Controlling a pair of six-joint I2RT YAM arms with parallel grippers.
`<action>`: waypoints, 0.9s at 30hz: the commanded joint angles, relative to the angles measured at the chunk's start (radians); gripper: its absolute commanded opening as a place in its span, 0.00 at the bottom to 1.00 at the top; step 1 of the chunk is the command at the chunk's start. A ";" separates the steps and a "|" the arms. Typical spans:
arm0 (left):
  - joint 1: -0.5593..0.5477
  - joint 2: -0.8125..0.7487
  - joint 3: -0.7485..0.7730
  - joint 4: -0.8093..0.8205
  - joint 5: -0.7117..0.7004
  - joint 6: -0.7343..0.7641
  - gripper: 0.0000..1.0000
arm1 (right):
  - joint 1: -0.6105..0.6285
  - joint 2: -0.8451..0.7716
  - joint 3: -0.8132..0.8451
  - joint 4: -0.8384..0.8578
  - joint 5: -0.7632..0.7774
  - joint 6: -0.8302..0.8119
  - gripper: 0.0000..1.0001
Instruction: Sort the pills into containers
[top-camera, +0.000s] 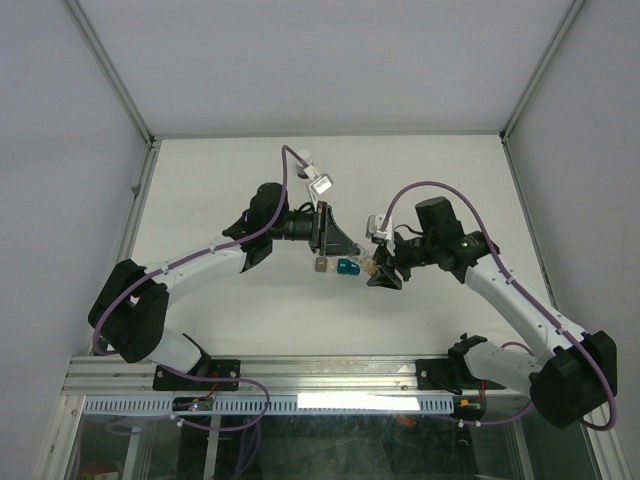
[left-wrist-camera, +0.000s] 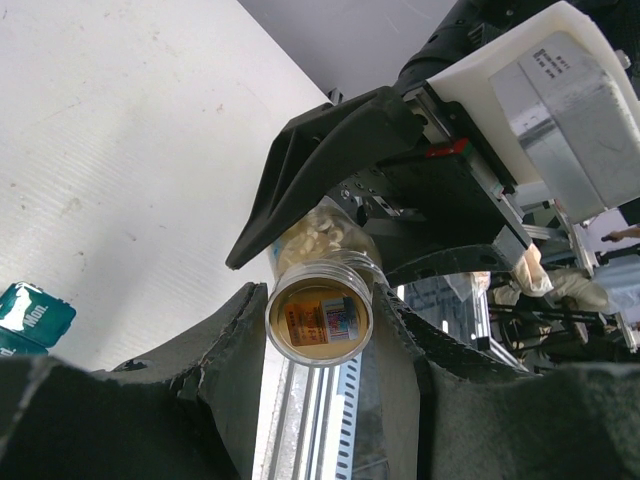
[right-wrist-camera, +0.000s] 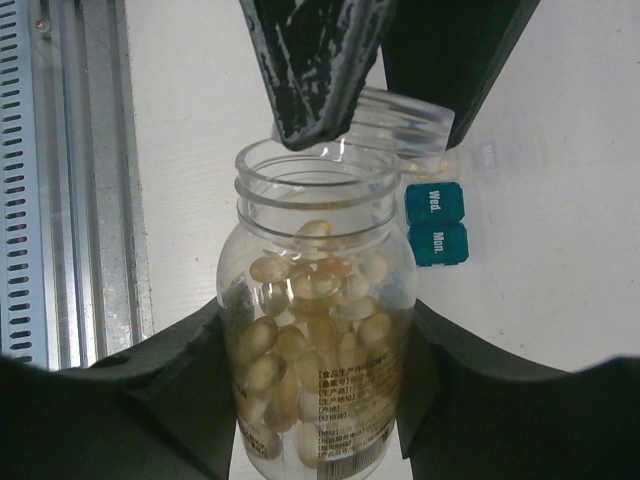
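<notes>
The pills (right-wrist-camera: 318, 300) are pale yellow capsules that fill a clear bottle (right-wrist-camera: 320, 400) with its mouth open. My right gripper (right-wrist-camera: 315, 335) is shut on the bottle's body and holds it above the table; the top view shows it (top-camera: 380, 272) at mid-table. My left gripper (left-wrist-camera: 320, 320) is shut on a clear round lid (left-wrist-camera: 320, 318), held just off the bottle's mouth, and that same lid (right-wrist-camera: 405, 125) sits between its dark fingers (right-wrist-camera: 320, 60). The teal two-cell container (right-wrist-camera: 436, 225), marked Wed. and Mon., lies on the table just beyond. A grey-brown container (top-camera: 321, 266) sits left of the teal one (top-camera: 348, 266).
A small white object (top-camera: 303, 157) lies at the far side of the white table (top-camera: 200, 190). A metal rail (top-camera: 320, 375) runs along the near edge between the arm bases. Frame posts and grey walls close in the sides.
</notes>
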 joint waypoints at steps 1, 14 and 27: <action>-0.016 -0.010 0.043 0.028 0.023 0.017 0.33 | 0.010 0.002 0.061 0.037 -0.006 0.000 0.00; -0.043 -0.038 0.043 -0.017 -0.012 0.050 0.32 | 0.017 0.026 0.076 0.033 0.035 0.026 0.00; -0.106 -0.045 0.103 -0.229 -0.192 0.177 0.32 | 0.017 0.058 0.094 0.031 0.063 0.065 0.00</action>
